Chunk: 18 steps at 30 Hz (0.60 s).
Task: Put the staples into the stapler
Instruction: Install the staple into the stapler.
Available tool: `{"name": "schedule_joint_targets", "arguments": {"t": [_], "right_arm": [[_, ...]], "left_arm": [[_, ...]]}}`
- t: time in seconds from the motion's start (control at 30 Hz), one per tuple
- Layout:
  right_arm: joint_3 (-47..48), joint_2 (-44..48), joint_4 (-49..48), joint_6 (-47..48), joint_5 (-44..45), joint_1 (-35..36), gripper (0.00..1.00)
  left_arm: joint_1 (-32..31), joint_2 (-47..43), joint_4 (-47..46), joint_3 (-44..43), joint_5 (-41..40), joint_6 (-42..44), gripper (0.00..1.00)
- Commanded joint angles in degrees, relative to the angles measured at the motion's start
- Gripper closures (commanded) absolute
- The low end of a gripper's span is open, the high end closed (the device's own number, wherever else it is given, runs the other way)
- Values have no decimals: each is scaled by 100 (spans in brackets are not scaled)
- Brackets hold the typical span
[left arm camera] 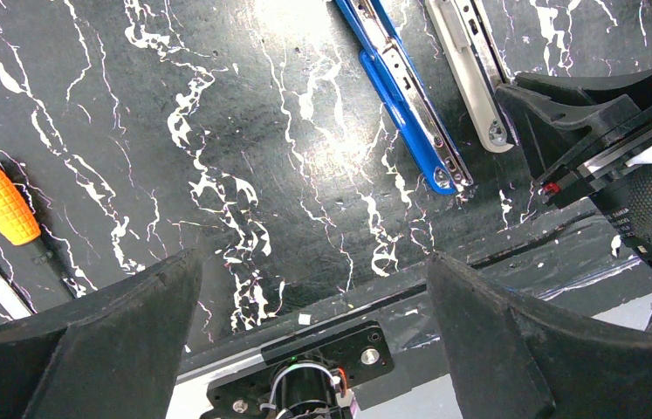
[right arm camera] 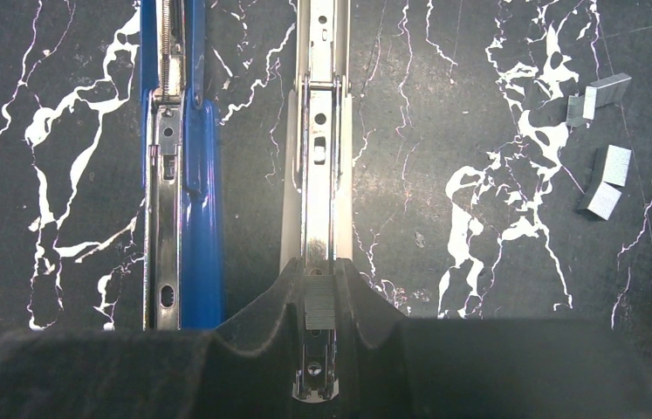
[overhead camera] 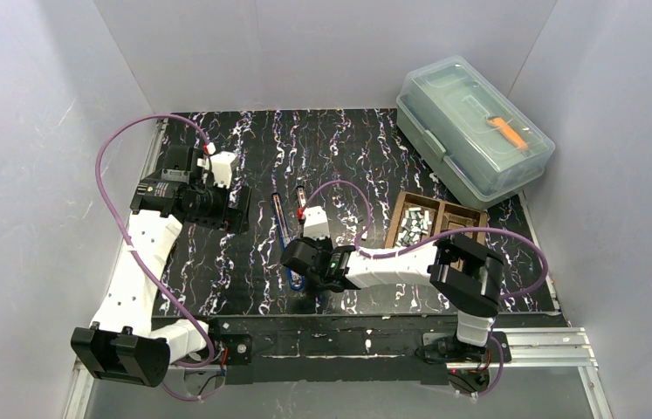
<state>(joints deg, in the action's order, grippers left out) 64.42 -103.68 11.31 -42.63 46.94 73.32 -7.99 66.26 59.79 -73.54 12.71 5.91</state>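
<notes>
Two staplers lie opened out flat on the black marbled mat, one blue and one off-white, each with its silver magazine rail (right arm camera: 320,131). In the top view the rails lie at mid-table. My right gripper (right arm camera: 319,279) is shut on a short grey strip of staples (right arm camera: 319,303), held straight over the off-white stapler's channel near its end. Loose staples (right arm camera: 606,179) lie on the mat to the right, and more fill a wooden tray (overhead camera: 444,214). My left gripper (left arm camera: 313,262) hangs open and empty at the left (overhead camera: 236,211), away from the blue stapler (left arm camera: 405,96).
A clear lidded plastic box (overhead camera: 475,131) with an orange tool inside stands at the back right. An orange-handled screwdriver (left arm camera: 1,205) lies on the mat left of my left gripper. Grey walls close in the table on three sides.
</notes>
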Motion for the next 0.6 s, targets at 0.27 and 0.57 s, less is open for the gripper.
{"name": "schedule_joint_targets", "arguments": {"t": [0.27, 0.57], "right_arm": [[107, 269, -305, -26, 70, 60, 99], [75, 294, -308, -56, 94, 68, 99]], "left_arm": [[17, -161, 28, 53, 39, 19, 1], [17, -150, 13, 82, 47, 21, 1]]}}
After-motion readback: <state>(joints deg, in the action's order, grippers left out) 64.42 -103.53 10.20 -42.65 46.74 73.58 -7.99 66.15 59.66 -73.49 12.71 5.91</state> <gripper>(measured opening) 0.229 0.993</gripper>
